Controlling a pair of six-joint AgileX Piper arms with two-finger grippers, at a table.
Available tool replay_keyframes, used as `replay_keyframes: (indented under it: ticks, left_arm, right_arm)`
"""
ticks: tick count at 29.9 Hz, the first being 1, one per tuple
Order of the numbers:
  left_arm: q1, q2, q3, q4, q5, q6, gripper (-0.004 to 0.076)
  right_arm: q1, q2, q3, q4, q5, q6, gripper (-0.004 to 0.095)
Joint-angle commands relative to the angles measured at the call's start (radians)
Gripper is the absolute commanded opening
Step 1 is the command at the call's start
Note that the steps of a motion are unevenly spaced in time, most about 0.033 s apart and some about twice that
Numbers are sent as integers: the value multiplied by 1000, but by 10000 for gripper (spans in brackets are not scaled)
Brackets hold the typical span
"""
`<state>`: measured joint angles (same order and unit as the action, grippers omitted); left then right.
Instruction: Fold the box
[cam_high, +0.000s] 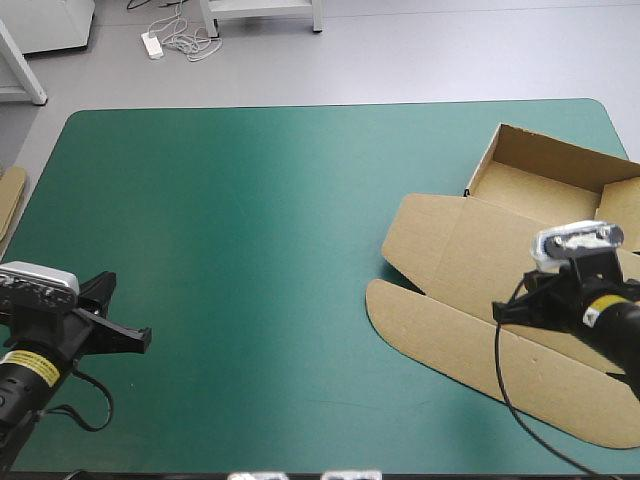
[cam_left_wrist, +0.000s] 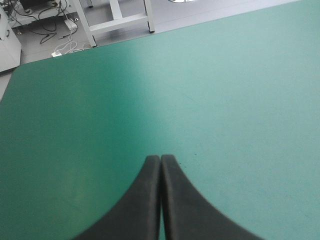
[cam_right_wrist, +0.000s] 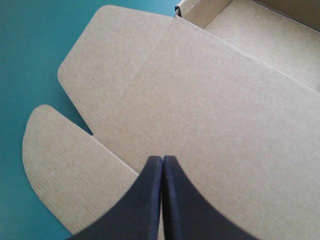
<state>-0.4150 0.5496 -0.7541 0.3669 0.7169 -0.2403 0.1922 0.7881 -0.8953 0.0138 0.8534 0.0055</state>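
The brown board box (cam_high: 455, 300) is lying on the right of the teal-green covered table (cam_high: 250, 250), tray (cam_high: 540, 190) at the far right corner, flat lid (cam_high: 470, 240) nearer. The right tool (cam_right_wrist: 162, 159) is hovering over the lid, the left tool (cam_left_wrist: 160, 158) over the near left corner.

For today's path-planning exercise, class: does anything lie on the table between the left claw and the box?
Nothing visible does. Only bare teal-green cover lies between the left claw and the box. The right claw, shut, is over the box's flat panel.
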Motion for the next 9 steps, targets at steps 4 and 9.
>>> replay_keyframes:
  ticks: [4, 9]
  left_arm:
    - [-1, 7, 150, 12, -196, -6, -9]
    - [-1, -1, 262, -38, -221, -6, -9]
  right_arm:
    - [2, -194, 206, 4, -162, -105, -7]
    - [2, -300, 383, 41, -266, -107, -8]
